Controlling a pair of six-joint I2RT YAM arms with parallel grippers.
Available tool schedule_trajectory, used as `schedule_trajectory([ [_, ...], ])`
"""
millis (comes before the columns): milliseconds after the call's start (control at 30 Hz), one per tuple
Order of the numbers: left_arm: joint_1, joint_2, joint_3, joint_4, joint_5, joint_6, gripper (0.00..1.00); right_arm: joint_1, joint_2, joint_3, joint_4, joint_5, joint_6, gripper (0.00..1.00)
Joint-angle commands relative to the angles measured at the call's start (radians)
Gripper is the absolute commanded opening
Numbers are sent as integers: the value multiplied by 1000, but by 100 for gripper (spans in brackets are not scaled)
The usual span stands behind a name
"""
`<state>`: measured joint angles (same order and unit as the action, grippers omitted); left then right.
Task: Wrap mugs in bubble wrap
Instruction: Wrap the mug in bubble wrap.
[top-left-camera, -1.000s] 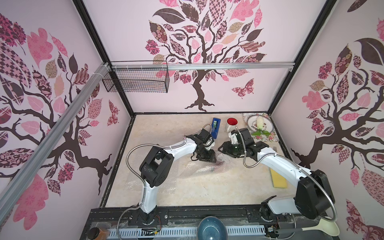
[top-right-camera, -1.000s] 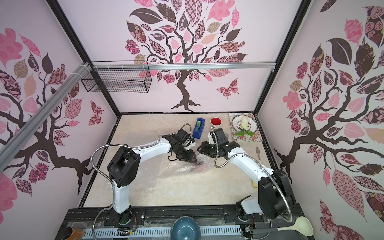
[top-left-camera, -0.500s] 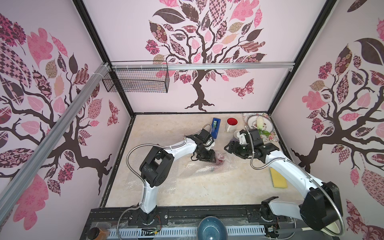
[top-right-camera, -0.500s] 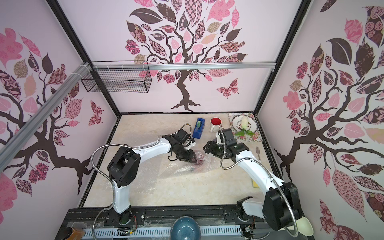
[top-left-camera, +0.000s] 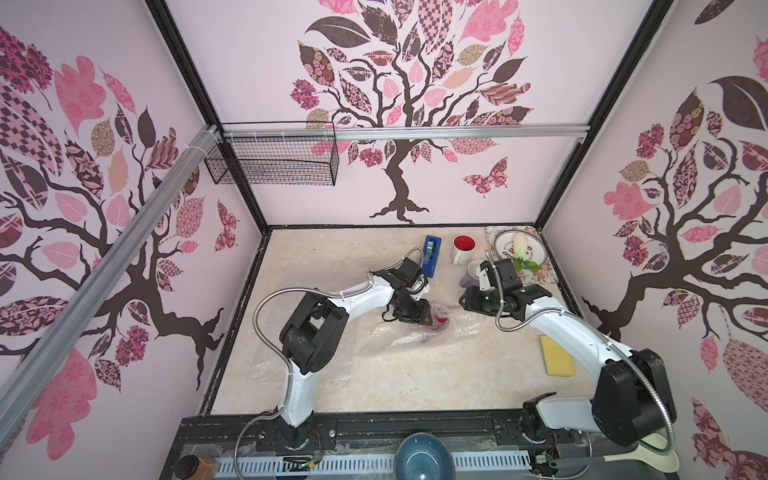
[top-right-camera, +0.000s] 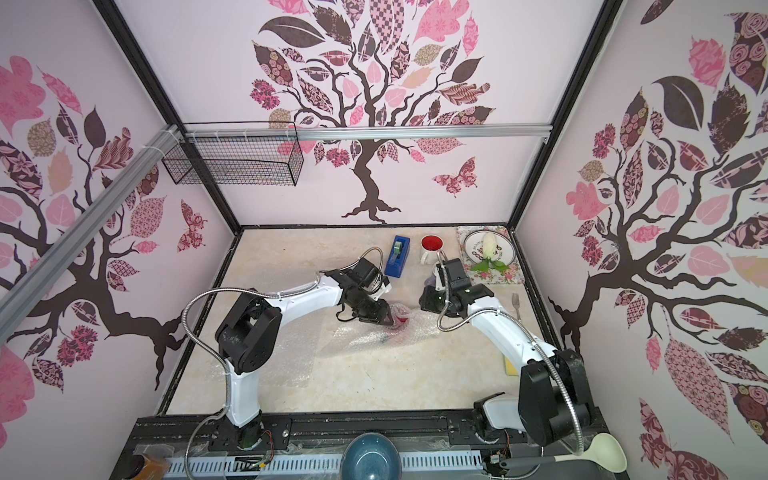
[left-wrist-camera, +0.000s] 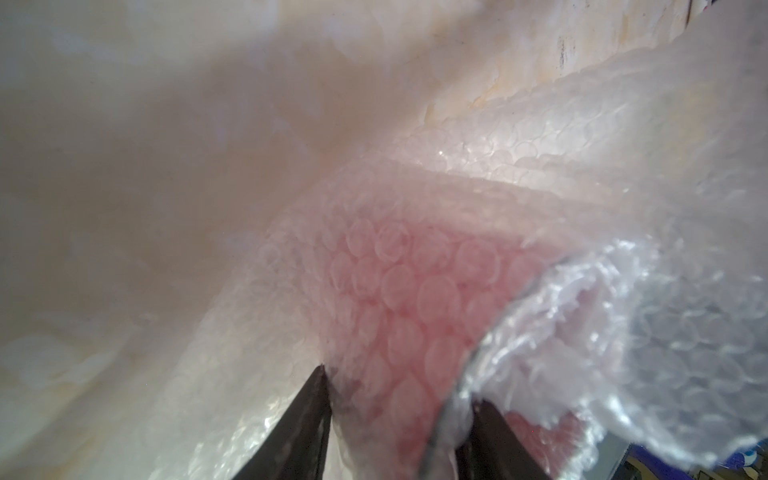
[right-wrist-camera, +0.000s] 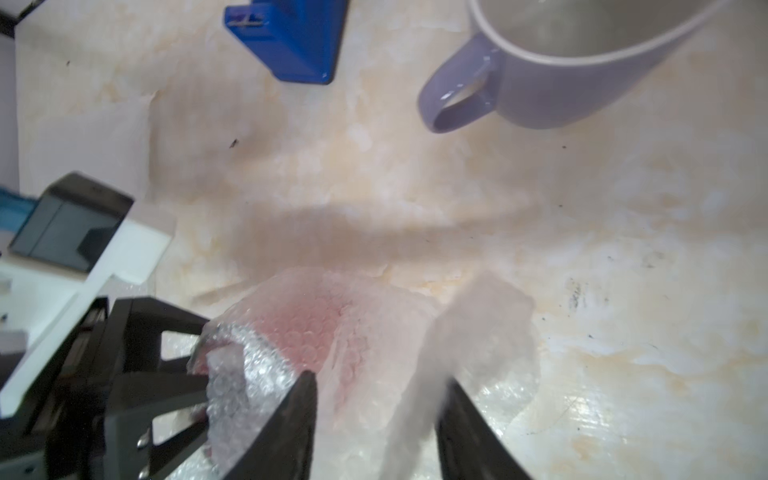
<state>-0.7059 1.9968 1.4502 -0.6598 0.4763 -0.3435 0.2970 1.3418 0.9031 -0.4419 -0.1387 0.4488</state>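
Between the partly open fingers of the left gripper (left-wrist-camera: 399, 386): the red mug (left-wrist-camera: 415, 282), swathed in bubble wrap (top-left-camera: 415, 336). Fingers of the right gripper (right-wrist-camera: 378, 378) partly apart, a blurred flap of that wrap loose between them. Beyond those fingertips, well apart: the lavender mug (right-wrist-camera: 582, 83), upright, near the blue tape dispenser (right-wrist-camera: 291, 41). Farther still, the white mug (top-left-camera: 462, 247).

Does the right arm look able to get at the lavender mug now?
Likely yes: the lavender mug stands upright on the table just past the right gripper, with bare tabletop between them. A bubble wrap flap sits between its open jaws, though.
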Motion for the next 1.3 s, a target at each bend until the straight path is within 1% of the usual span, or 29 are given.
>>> schedule_trajectory([
  [0,2,32,33,1,-5,6,46,-10,25,-18,26,86,12,31],
  [67,3,34,37,-6,-8,11,46,-10,31,12,-5,99,31,19],
  [133,4,34,34,-6,-13,11,46,-9,14,44,-34,74,38,5],
  [167,5,33,33,-4,-13,8,46,-9,-4,38,-18,45,47,2],
  [200,7,34,33,-1,-12,6,46,-10,-29,19,19,-4,58,0],
  [300,11,34,34,-1,-13,0,46,2,-136,-33,126,-124,97,0],
  [400,13,29,31,2,-14,-3,46,72,-248,-80,235,-156,111,0],
  [467,16,28,33,5,-9,-3,46,105,-271,-111,276,-190,116,0],
  [600,19,23,33,16,-3,-8,46,144,-239,-157,324,-299,133,0],
  [700,20,17,27,20,0,-8,46,187,-237,-183,379,-298,142,0],
  [967,22,-5,17,50,26,-33,46,195,-150,-236,388,-306,134,0],
  [1133,46,-44,13,89,50,-86,45,199,-105,-250,391,-303,118,0],
  [1267,63,-77,-3,143,89,-137,45,200,-75,-251,414,-306,114,0],
])
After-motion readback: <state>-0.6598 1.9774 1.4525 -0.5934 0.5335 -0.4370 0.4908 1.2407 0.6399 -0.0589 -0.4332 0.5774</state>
